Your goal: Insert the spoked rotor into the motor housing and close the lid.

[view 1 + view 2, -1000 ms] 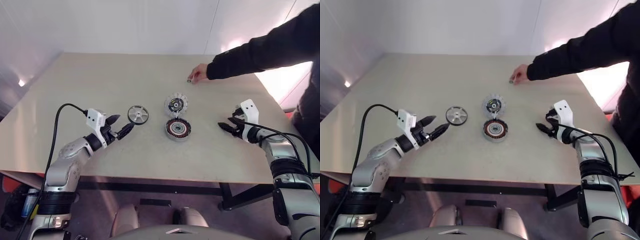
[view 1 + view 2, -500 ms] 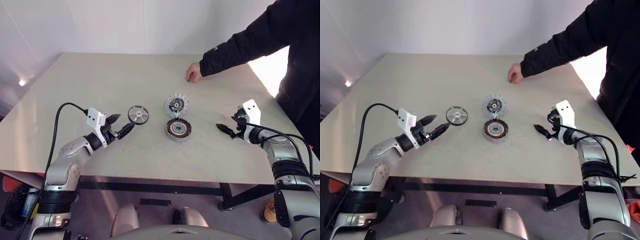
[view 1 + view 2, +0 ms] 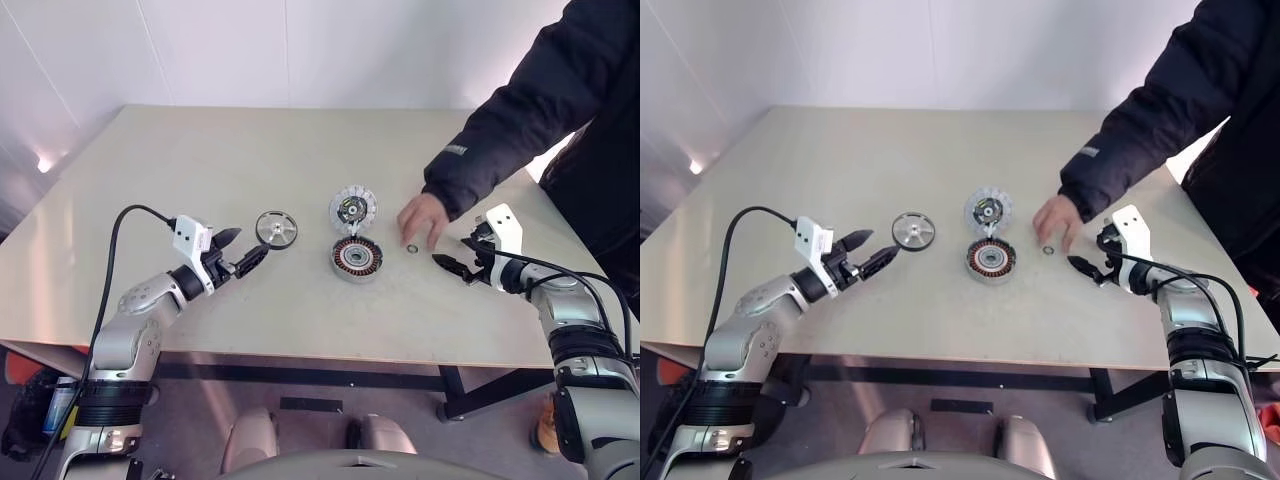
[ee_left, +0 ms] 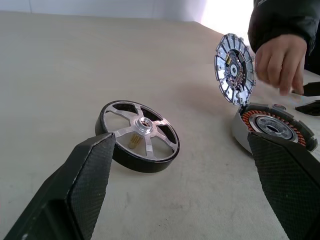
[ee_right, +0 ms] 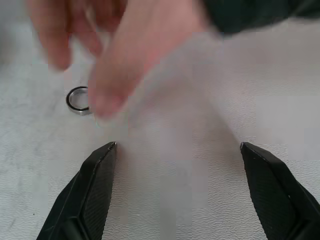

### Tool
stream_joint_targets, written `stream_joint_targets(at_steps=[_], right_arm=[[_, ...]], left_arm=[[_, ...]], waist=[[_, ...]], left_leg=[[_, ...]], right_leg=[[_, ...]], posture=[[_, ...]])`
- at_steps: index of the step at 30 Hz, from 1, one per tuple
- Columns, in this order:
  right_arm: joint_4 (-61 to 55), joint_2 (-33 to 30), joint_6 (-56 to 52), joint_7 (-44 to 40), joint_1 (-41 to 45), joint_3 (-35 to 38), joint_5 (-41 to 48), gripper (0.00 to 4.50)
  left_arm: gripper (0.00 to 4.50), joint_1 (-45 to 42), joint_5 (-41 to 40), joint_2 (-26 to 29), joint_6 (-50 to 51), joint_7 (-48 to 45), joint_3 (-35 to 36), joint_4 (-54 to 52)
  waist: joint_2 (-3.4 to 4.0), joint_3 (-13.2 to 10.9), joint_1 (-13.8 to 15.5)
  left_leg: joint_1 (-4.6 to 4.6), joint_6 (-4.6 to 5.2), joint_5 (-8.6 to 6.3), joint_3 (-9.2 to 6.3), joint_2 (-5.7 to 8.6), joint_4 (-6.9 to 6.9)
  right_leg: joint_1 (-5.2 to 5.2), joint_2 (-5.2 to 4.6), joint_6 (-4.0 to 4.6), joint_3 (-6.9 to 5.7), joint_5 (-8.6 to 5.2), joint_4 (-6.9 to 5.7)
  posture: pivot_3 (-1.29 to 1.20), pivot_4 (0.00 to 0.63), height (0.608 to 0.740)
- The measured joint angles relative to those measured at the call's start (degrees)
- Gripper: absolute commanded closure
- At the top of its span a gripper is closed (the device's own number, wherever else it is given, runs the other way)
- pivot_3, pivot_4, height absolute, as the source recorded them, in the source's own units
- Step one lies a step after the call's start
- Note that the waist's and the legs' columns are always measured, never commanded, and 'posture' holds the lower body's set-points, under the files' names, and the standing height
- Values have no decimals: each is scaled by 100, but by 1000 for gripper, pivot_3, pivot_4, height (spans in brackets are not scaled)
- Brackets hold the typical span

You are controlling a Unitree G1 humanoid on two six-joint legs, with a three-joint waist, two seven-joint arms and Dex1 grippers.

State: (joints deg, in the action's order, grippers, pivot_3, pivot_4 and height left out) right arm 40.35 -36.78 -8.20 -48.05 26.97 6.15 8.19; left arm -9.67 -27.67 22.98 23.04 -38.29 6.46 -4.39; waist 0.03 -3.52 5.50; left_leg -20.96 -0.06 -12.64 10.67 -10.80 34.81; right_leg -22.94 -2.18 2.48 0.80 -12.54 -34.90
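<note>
Our left gripper point(image 3: 243, 262) jaws wide, empty, aimed at spoked rotor point(image 3: 276, 229); right gripper point(image 3: 452, 266) jaws wide, empty, clear of person's hand point(image 3: 422, 219).

Your two head views look forward and down across the worktop point(image 3: 200, 170) from just behind the arms, sharing nearly the same scene with a slight sideways offset. Your left wrist view sits low and close, facing level across the surface at the spoked rotor point(image 4: 137, 136) and motor housing point(image 4: 272, 127). Your right wrist view looks down steeply, very near a small ring point(image 5: 78, 100).
</note>
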Motion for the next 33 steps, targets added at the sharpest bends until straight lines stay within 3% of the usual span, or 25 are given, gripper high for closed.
stream_joint_targets(at_steps=[14,33], right_arm=[[-695,193,-440,-115,-142,-11,176,42],[-507,657,-533,93,146,-226,73,42]], left_arm=[[0,1,3,0,0,2,0,0],[0,132,4,1,1,57,1,-71]], waist=[[0,0,0],[0,0,-29]], left_leg=[[0,0,1,-2,0,0],[7,-8,6,-6,-1,0]], right_leg=[[0,0,0,-1,0,-1],[3,1,0,-3,0,-6]], posture=[[0,0,740],[0,0,740]])
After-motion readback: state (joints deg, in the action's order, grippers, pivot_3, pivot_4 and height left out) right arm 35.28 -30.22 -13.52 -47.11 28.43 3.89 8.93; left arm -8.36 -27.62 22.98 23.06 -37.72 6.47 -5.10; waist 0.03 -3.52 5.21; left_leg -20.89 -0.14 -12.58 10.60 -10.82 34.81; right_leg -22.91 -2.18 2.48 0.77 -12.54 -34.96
